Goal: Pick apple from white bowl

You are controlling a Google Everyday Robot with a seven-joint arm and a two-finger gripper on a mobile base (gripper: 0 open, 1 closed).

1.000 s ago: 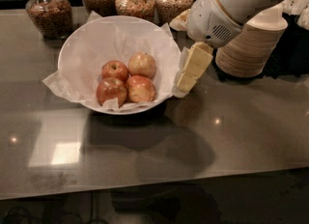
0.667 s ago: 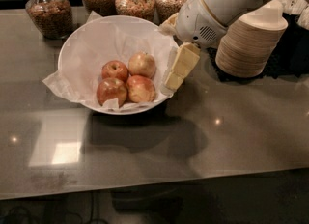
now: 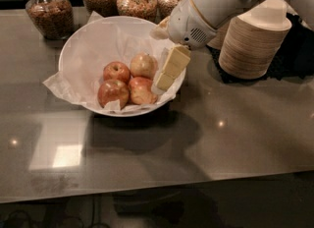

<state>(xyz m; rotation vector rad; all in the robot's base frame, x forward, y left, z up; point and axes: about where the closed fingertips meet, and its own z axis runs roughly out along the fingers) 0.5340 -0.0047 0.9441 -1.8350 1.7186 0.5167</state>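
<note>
Hand (image 3: 164, 80) hung inside the right edge of the white bowl (image 3: 83, 50) on the worktop (image 3: 235, 138), open wide. Beside 3 other apples (image 3: 117, 71), the apple (image 3: 141, 92) lay front right, just left of the hand. It was probably firm, smooth and fairly heavy; a grip across its widest middle seemed best.

Table (image 3: 235, 138), white bowl (image 3: 78, 50), jars (image 3: 48, 11), stacked tan bowls (image 3: 252, 45), hand (image 3: 164, 80) over bowl
</note>
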